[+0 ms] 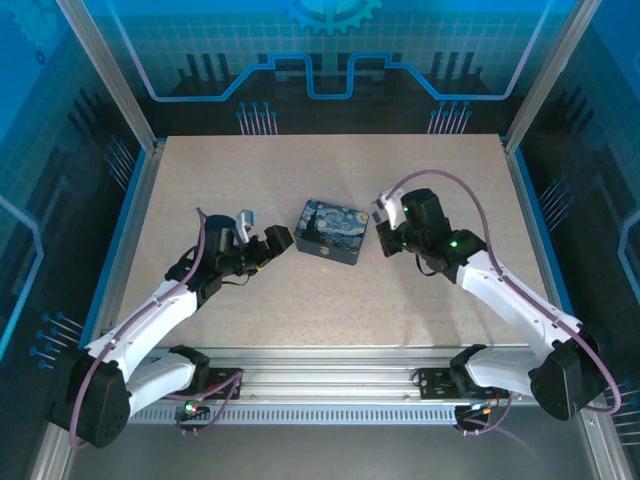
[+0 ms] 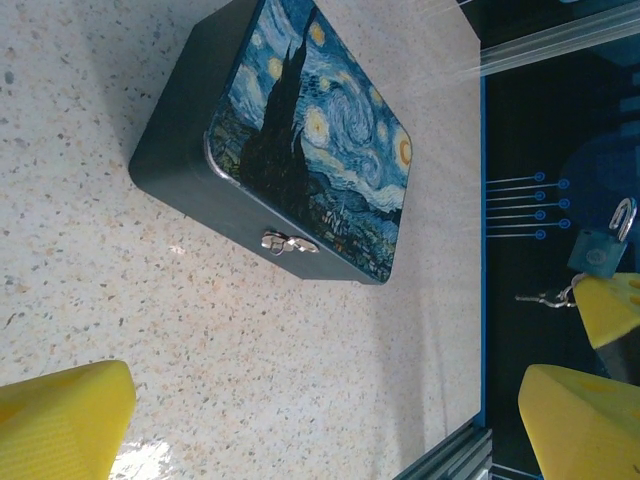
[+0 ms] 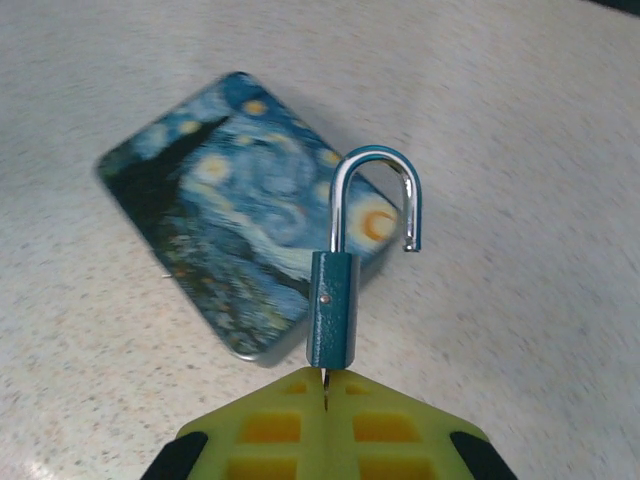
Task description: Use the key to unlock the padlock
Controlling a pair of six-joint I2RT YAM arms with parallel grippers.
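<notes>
Open padlock (image 3: 330, 318) upright just above right pincer (image 3: 326, 390), clamped seemingly on key (image 3: 325, 377), arm raised beside tin (image 1: 330, 232). Left pincer (image 2: 320, 420) spread wide, well above tabletop (image 2: 250, 350).

The left arm (image 1: 150, 325) and right arm (image 1: 505, 290) are white with black joints. Purple cables (image 1: 440, 173) run along them. Their fingers (image 2: 60, 425) are yellow.
</notes>
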